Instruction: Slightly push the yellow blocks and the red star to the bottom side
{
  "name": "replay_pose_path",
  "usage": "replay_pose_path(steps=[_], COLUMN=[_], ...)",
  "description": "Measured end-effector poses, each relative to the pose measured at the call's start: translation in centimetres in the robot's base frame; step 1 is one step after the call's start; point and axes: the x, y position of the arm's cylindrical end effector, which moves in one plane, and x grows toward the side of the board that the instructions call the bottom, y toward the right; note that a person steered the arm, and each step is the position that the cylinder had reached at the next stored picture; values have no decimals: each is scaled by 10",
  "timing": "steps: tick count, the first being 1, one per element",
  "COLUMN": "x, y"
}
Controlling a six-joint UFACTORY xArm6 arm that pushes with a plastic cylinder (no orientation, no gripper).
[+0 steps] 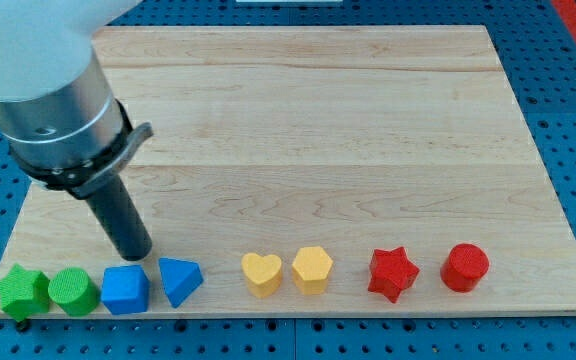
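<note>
A yellow heart (261,272) and a yellow hexagon (312,268) sit side by side near the board's bottom edge, a little left of the middle. A red star (393,273) lies to their right. My tip (138,256) is down at the lower left, just above the blue cube (125,289) and left of the blue triangle (179,280). It is well to the left of the yellow heart and touches none of the yellow blocks or the red star.
A red cylinder (465,267) stands right of the red star. A green star (21,291) and a green cylinder (73,291) sit at the bottom left corner. All blocks line the bottom edge of the wooden board (308,130).
</note>
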Motion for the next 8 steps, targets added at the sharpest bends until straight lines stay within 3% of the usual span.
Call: replay_pose_path(steps=[5,7,8], x=[12,3,19], y=[58,120,120])
